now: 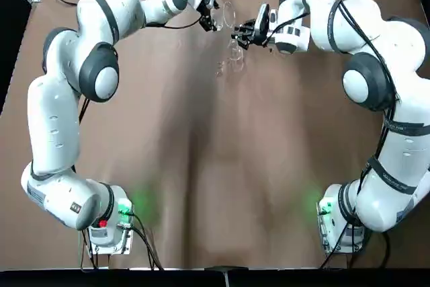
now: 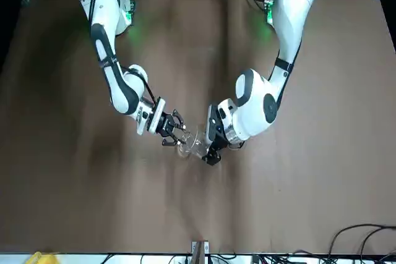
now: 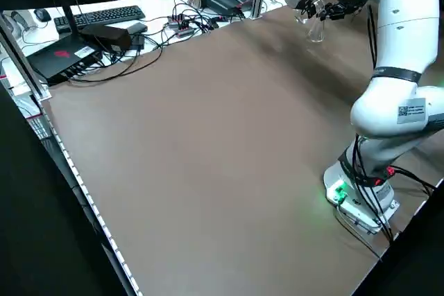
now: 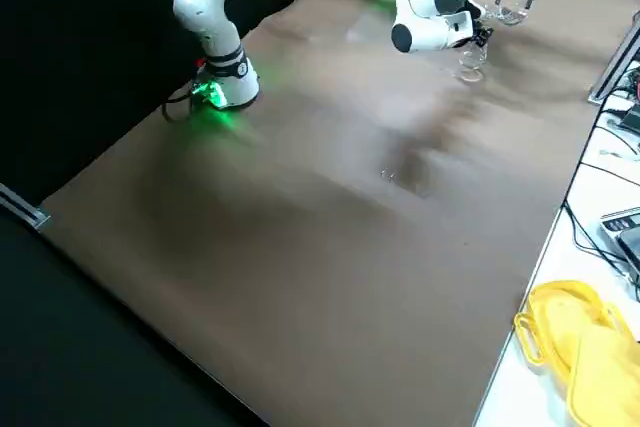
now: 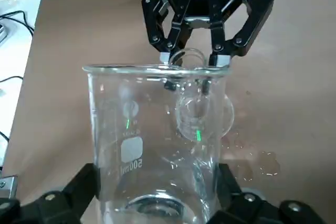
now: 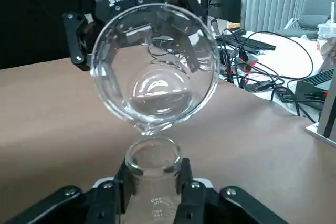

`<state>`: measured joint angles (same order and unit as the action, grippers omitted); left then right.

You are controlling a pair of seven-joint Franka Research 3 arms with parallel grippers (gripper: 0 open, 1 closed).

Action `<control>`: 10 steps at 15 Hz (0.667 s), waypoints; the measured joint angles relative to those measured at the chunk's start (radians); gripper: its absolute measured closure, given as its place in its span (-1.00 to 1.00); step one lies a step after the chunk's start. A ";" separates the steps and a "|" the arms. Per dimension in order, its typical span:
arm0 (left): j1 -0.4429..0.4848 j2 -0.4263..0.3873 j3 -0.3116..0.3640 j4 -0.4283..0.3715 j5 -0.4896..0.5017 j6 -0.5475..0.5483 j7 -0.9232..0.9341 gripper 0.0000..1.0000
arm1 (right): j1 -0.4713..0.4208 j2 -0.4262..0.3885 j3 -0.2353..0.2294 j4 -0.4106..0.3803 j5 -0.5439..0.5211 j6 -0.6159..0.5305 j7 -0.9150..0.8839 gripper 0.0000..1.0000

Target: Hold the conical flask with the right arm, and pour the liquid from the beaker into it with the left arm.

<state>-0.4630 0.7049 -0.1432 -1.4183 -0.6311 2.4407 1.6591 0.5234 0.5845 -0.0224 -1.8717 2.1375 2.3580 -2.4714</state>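
Note:
The conical flask (image 6: pixel 152 163) is held upright above the far middle of the table, and my right gripper (image 6: pixel 152 182) is shut on its neck. In the top view the right gripper (image 1: pixel 242 35) reaches in from the right, with the flask (image 1: pixel 235 53) below it. My left gripper (image 1: pixel 209 19) is shut on the beaker (image 1: pixel 227 14), just left of the flask. The beaker (image 6: pixel 155 72) is tilted with its lip right over the flask's mouth, and clear liquid lies against its lower wall. The beaker (image 5: pixel 152 140) fills the left wrist view, with the flask (image 5: pixel 202 114) seen through the glass.
Small drops of liquid (image 5: pixel 260 162) lie on the brown table (image 1: pixel 215 166) below the flask. Cables and a keyboard (image 3: pixel 104 15) sit past the far edge, with a yellow object (image 4: pixel 575 342) at the far right corner. Both arm bases (image 1: pixel 107 230) stand at the near edge.

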 joint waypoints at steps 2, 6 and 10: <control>-0.004 -0.001 -0.001 0.000 0.001 0.000 0.000 -0.93 | 0.003 0.000 0.001 0.004 0.003 0.006 0.003 0.22; -0.009 -0.006 -0.002 0.000 0.002 0.000 0.000 -0.93 | 0.016 0.002 0.002 0.006 0.011 0.009 0.006 0.22; -0.013 -0.020 -0.005 0.000 0.078 -0.003 -0.051 -0.93 | 0.020 0.003 0.002 0.006 0.015 0.012 0.007 0.22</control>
<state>-0.4758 0.6852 -0.1483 -1.4180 -0.5531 2.4374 1.6085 0.5438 0.5877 -0.0208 -1.8654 2.1527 2.3697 -2.4640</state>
